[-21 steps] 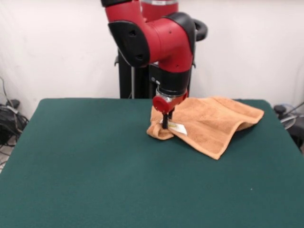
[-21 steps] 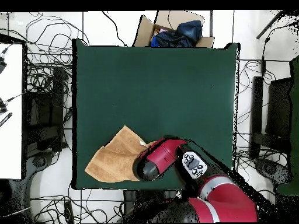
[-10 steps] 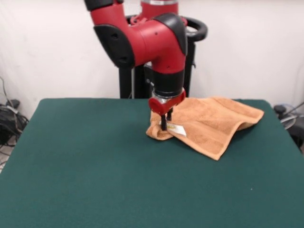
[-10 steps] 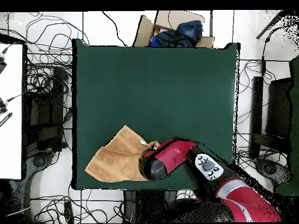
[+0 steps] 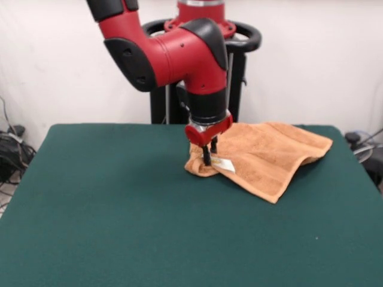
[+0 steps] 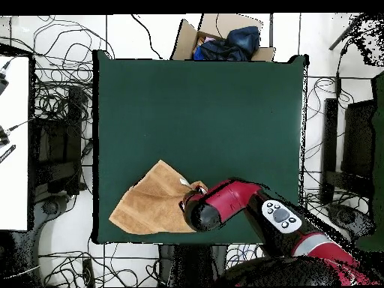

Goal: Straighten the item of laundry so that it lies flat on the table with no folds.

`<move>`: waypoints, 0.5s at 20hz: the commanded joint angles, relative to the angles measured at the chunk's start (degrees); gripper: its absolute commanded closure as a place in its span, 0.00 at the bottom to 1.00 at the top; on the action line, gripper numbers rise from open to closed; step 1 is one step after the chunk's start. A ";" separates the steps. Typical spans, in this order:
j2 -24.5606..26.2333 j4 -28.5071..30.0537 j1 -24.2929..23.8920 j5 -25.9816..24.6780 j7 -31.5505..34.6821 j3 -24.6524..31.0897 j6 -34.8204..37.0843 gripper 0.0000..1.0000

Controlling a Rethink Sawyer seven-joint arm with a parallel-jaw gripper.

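Observation:
The item of laundry (image 5: 269,152), an orange-tan towel, lies rumpled at the far right of the green table (image 5: 119,209), with one end folded over and a white tag (image 5: 224,162) showing. My gripper (image 5: 209,156) points straight down at the bunched left corner beside the tag, its two black fingers close together and pinching the cloth. In the overhead view the towel (image 6: 150,204) sits by the table's (image 6: 202,112) bottom left edge. There the red wrist (image 6: 201,216) covers the gripper and the towel's right corner.
A cardboard box (image 6: 225,41) holding dark blue cloth stands beyond the table's top edge in the overhead view. Cables (image 6: 64,105) cover the floor on both sides. The towel's far corner (image 5: 326,142) reaches close to the table's right edge.
The arm's upper links have swung toward the left of the front view while the gripper stayed at the towel's bunched corner. The towel has not visibly moved.

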 commanded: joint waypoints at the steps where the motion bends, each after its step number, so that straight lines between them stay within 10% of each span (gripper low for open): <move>1: 5.69 -4.05 -0.11 -0.73 -1.95 8.29 -4.90 1.00; 10: 5.57 -2.59 -1.06 -2.27 -0.57 9.01 -7.33 1.00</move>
